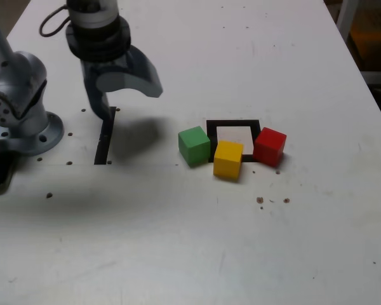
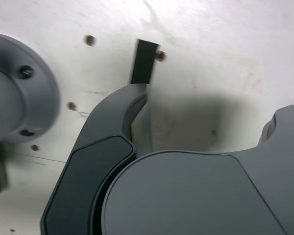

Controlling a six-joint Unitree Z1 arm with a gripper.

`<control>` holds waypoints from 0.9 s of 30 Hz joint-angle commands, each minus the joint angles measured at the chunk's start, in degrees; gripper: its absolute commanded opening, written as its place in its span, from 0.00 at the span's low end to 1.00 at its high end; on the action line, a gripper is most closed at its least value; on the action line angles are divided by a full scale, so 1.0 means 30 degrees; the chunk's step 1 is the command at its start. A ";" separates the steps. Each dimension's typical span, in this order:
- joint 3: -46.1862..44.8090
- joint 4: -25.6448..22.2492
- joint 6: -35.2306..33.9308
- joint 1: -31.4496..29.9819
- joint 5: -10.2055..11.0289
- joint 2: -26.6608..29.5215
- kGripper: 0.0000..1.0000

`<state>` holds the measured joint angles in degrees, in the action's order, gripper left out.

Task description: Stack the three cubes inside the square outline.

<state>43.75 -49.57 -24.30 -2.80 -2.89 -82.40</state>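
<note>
Around the square outline (image 1: 233, 140) the green cube (image 1: 194, 145), yellow cube (image 1: 228, 159) and red cube (image 1: 269, 146) crowd its edges; my empty claw (image 1: 122, 95), spread wide, well away, could knock neighbours when I descend.

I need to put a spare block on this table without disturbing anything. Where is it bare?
Bare: the wide front of the table below the cubes, and the far stretch behind the outline. Crowded: green, yellow and red cubes hugging the outline, and the strip under the open claw.
</note>
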 commanded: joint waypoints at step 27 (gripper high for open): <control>1.2178 -0.8348 0.3342 -0.0355 0.0328 -0.3949 0.86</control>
<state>76.03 -74.47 -14.89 -3.77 -1.77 -93.52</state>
